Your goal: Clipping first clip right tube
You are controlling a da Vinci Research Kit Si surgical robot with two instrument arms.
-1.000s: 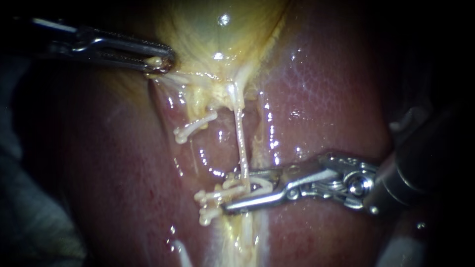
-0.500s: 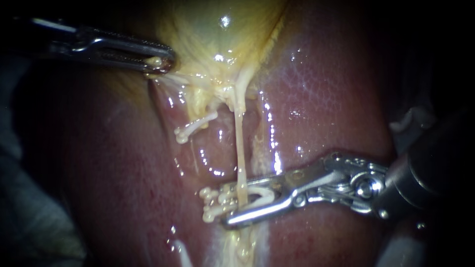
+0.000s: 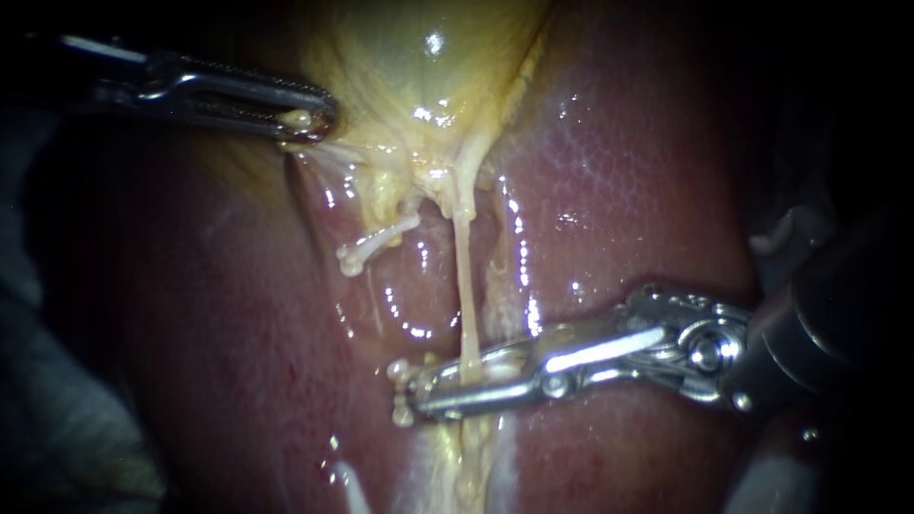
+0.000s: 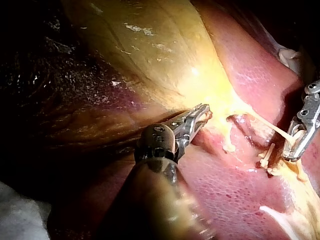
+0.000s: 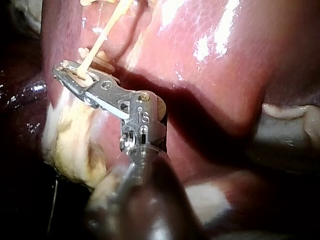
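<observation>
**Right Tube Clamped Between the Jaws**

The right tube (image 3: 464, 286) was seen stretched as a thin pale strand from the narrow end of the gallbladder (image 3: 419, 57) down over the liver (image 3: 619, 190). Near its lower end it was clamped by the jaws of the right instrument (image 3: 466, 381), which were closed on it from both sides. Pale clip ends (image 3: 398, 369) were seen just beside the jaw tips. Gallbladder tissue was held tightly in the jaws of the left instrument (image 3: 307, 121).

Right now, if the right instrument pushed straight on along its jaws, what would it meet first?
The right instrument, jaws shut on the tube, would likely meet the white clips just past its tips; depth unclear.
</observation>
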